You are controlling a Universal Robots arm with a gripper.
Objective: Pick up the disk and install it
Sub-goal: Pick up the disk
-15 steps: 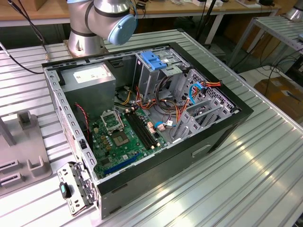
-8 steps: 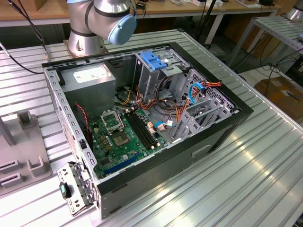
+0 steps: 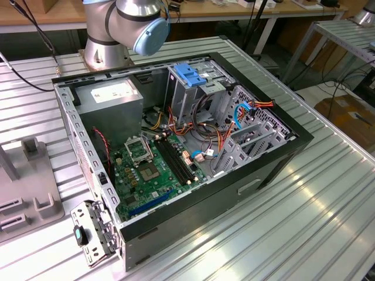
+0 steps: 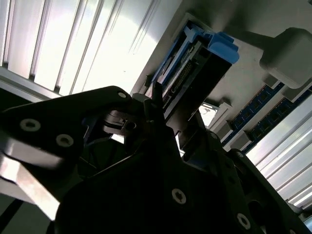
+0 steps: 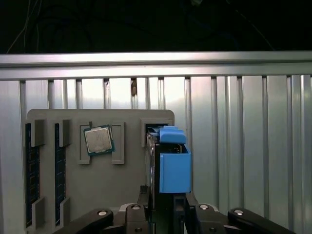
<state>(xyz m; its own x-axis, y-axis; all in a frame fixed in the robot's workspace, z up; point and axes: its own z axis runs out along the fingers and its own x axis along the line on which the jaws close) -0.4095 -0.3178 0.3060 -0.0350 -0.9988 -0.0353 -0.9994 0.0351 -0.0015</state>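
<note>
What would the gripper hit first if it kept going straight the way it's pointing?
Most likely the disk, standing on edge in the grey holder directly ahead of the gripper. How close they are is hard to judge.

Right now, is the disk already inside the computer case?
No, in the first wrist view the disk stands upright at the grey holder tray, beside the processor chip, with no case around it.
</note>
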